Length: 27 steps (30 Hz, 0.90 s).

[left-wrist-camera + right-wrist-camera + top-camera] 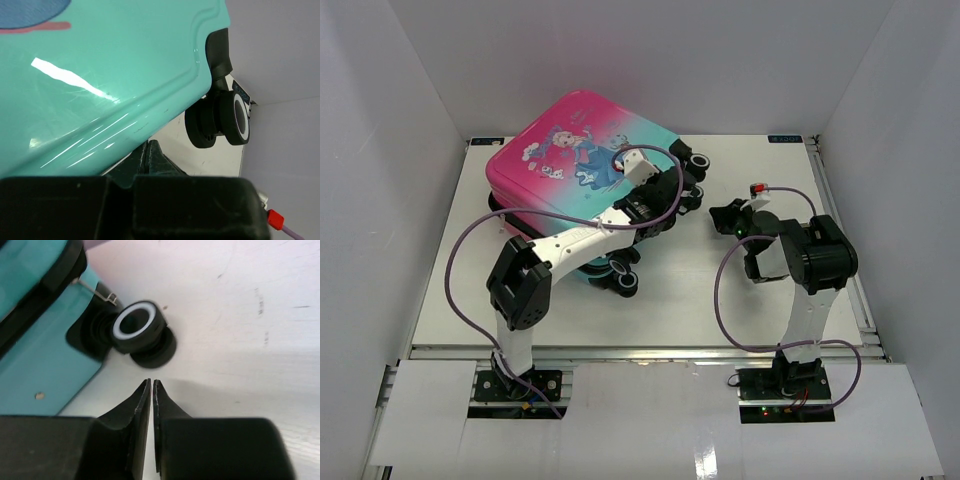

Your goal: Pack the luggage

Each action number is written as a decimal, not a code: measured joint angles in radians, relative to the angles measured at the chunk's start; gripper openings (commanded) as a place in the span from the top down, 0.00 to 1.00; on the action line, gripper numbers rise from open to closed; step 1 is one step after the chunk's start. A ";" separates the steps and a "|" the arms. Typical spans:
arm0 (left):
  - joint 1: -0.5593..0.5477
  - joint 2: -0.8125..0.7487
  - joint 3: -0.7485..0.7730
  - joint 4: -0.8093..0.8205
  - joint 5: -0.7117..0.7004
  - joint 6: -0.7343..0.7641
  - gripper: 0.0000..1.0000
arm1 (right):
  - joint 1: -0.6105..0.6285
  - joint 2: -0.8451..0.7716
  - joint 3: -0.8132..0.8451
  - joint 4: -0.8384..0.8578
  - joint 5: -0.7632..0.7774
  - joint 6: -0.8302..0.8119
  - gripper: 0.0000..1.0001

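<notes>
The luggage (570,150), a pink-to-teal hard-shell suitcase with a princess print, lies flat at the back left of the table with its black wheels (695,165) pointing right. My left gripper (672,200) is shut and empty. Its fingertips (146,146) sit beside the edge of the teal shell (100,90), near a wheel (235,120). My right gripper (725,215) is shut and empty, low over the table just right of the suitcase. In the right wrist view its tips (151,382) point at a white-ringed wheel (137,325) beside the teal shell (45,375).
The white table (720,300) is enclosed by white walls at the back and both sides. Purple cables (460,270) loop off both arms. A second pair of suitcase wheels (620,280) sits at the near edge of the suitcase.
</notes>
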State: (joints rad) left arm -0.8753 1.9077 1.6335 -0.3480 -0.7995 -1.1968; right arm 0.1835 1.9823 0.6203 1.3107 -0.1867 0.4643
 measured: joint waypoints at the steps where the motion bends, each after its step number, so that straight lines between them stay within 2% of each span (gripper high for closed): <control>1: 0.000 -0.016 -0.012 0.003 -0.002 0.017 1.00 | -0.010 0.000 0.010 -0.001 0.005 0.021 0.82; 5: 0.002 -0.088 -0.065 0.037 0.012 0.133 1.00 | -0.037 0.016 0.120 -0.015 0.003 0.081 0.91; 10: 0.041 -0.247 -0.154 0.128 0.027 0.387 1.00 | -0.056 0.093 0.343 0.003 -0.037 0.157 0.92; 12: 0.058 -0.320 -0.171 0.142 -0.006 0.461 1.00 | -0.060 0.148 0.434 -0.006 -0.053 0.188 0.92; 14: 0.072 -0.395 -0.171 0.126 -0.111 0.501 1.00 | -0.063 0.209 0.521 -0.039 -0.076 0.222 0.92; 18: 0.142 -0.541 -0.180 -0.041 -0.263 0.393 1.00 | -0.065 0.345 0.702 -0.158 -0.143 0.285 0.92; 22: 0.366 -0.699 -0.338 -0.172 -0.240 0.233 1.00 | -0.064 0.430 0.785 -0.239 -0.207 0.332 0.92; 25: 0.472 -0.714 -0.434 -0.223 -0.205 0.148 1.00 | -0.056 0.448 0.808 -0.325 -0.239 0.335 0.92; 27: 0.508 -0.655 -0.460 -0.284 -0.181 0.060 1.00 | -0.046 0.448 0.820 -0.367 -0.255 0.327 0.92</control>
State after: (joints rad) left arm -0.3677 1.2528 1.1736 -0.6318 -0.9807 -1.1370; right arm 0.1376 2.4306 1.4402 0.9440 -0.4422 0.7911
